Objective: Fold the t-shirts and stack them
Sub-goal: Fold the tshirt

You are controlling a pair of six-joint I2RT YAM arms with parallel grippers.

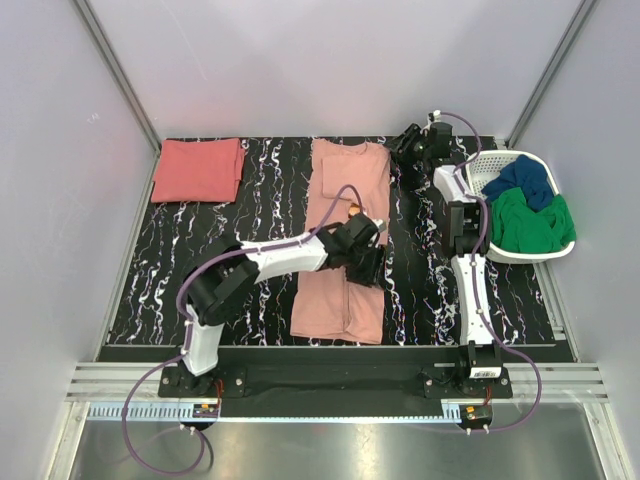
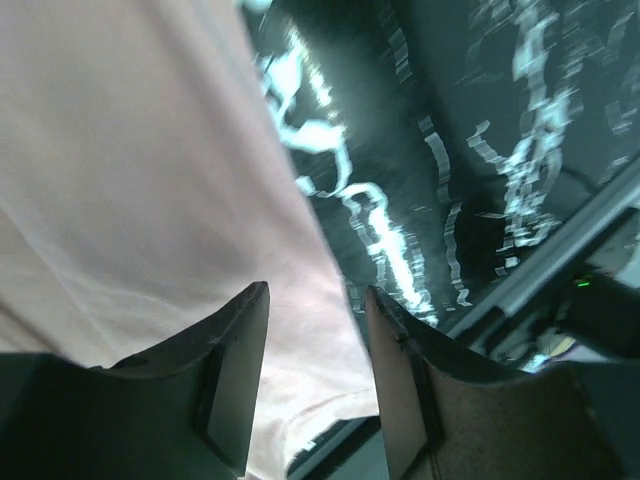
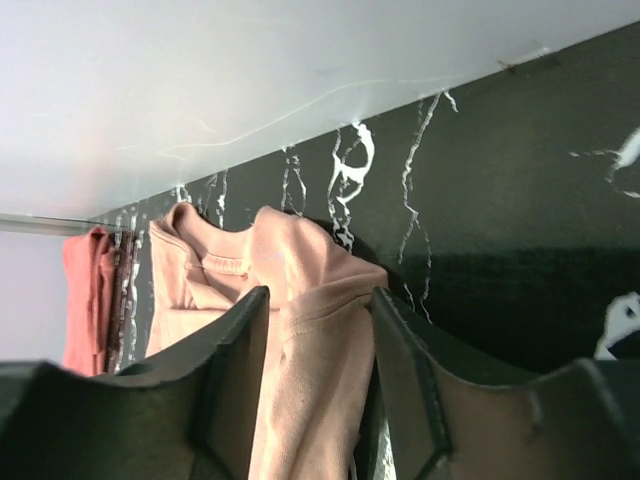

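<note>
Pink shirt (image 1: 340, 300): flat, lengthwise at table (image 1: 250, 210) centre. Coral shirt (image 1: 198, 170): folded, far-left corner. Left gripper (image 2: 315, 300): jaws open over pink shirt's right edge; right gripper (image 3: 318, 300): jaws open astride its far-right shoulder.

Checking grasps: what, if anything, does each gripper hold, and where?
Nothing. Right gripper straddles the pink shirt at the shoulder, left gripper at its side; neither pinches it.
</note>
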